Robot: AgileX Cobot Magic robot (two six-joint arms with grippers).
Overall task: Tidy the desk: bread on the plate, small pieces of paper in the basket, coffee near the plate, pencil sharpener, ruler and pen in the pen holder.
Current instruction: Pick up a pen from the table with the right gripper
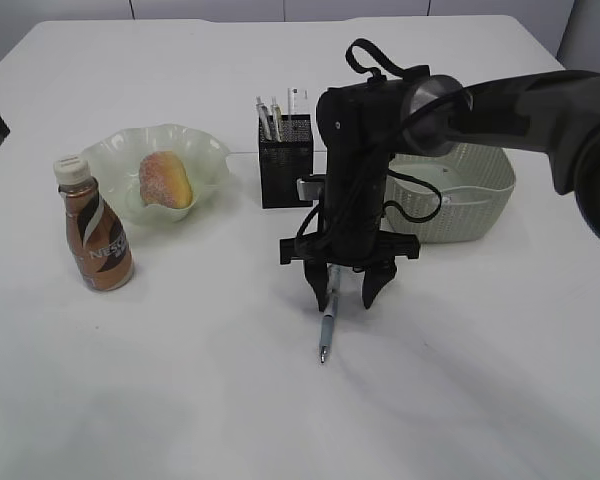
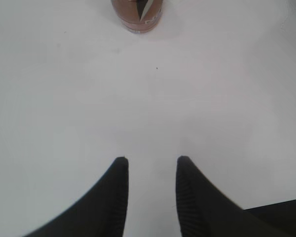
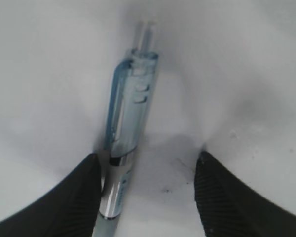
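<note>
The pen (image 1: pixel 326 322) lies flat on the table (image 1: pixel 180 400), its long axis running toward the camera, slim, clear blue plastic. The right gripper (image 1: pixel 347 292) straddles its far end, jaws wide, the pen hard against one finger (image 3: pixel 86 195), unclamped. The mesh holder (image 1: pixel 285 160) stands just beyond. The left gripper (image 2: pixel 150 197), half-open and empty, is well off.
</note>
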